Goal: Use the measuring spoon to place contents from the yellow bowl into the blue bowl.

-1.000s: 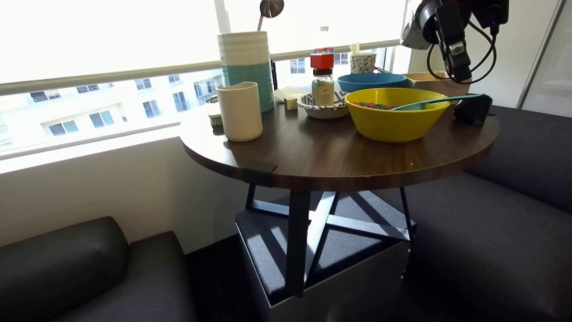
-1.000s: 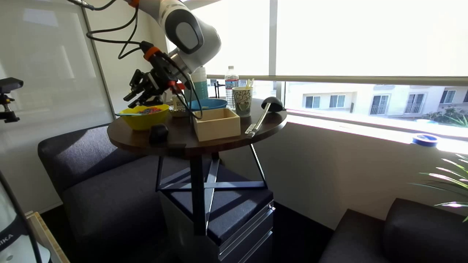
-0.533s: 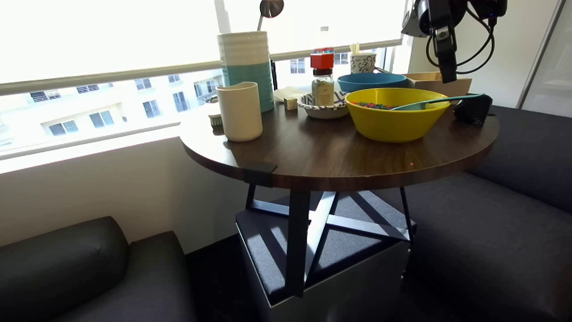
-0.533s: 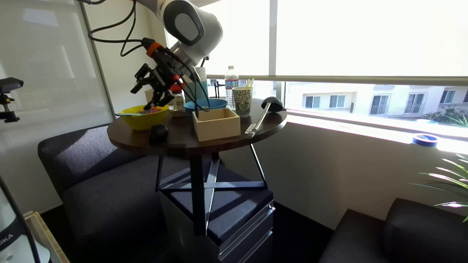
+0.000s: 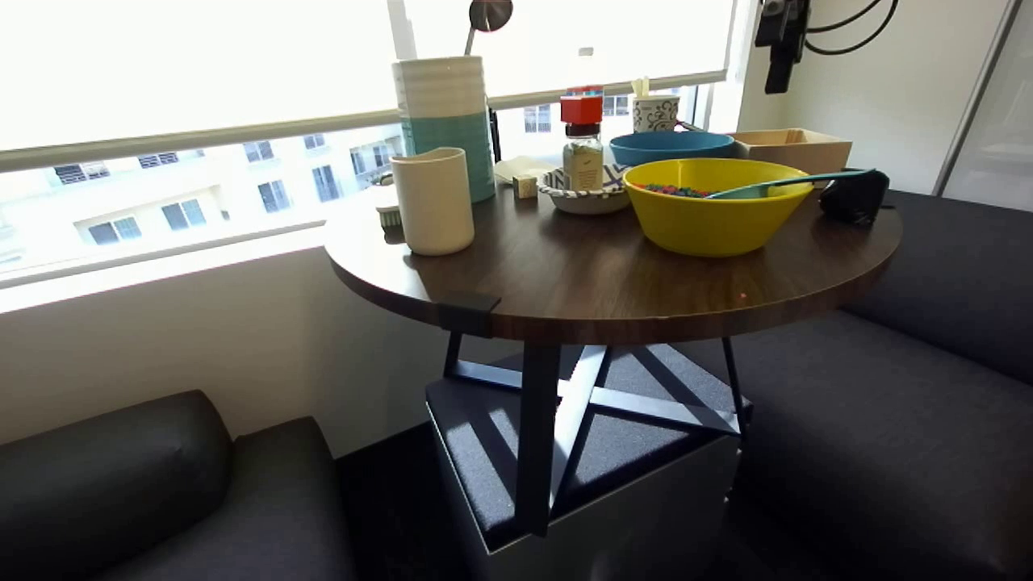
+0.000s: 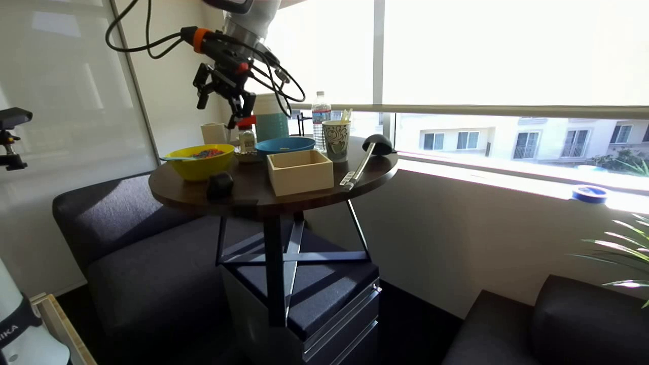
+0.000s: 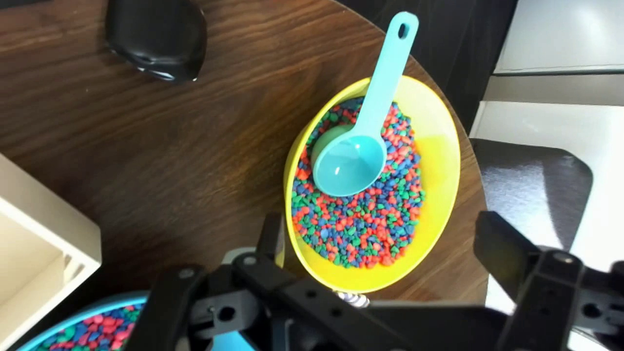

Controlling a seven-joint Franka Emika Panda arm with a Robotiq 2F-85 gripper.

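The teal measuring spoon [image 7: 348, 163] rests in the yellow bowl [image 7: 441, 161], its scoop on the red, green and blue bits [image 7: 351, 229] and its handle lying over the rim. No bits show inside the scoop. In an exterior view my gripper [image 6: 217, 114] hangs in the air above the table, higher than the yellow bowl [image 6: 203, 168]. Its fingers [image 7: 507, 253] are spread wide in the wrist view, open, with nothing between them. The blue bowl [image 6: 285, 145] stands near the yellow one; similar bits lie in it, and the wrist view cuts it off.
A pale wooden box [image 6: 300, 175] and a black object [image 6: 219, 186] stand close to the bowls. Behind are a red-lidded jar [image 5: 583, 157] in a patterned dish, a cream mug [image 5: 436, 202], a tall vase [image 5: 448, 121], a paper cup [image 6: 336, 142] and a ladle [image 6: 377, 145].
My gripper has opened wide and risen away from the yellow bowl, tilting to point more downward. The measuring spoon and both bowls have stayed in place.
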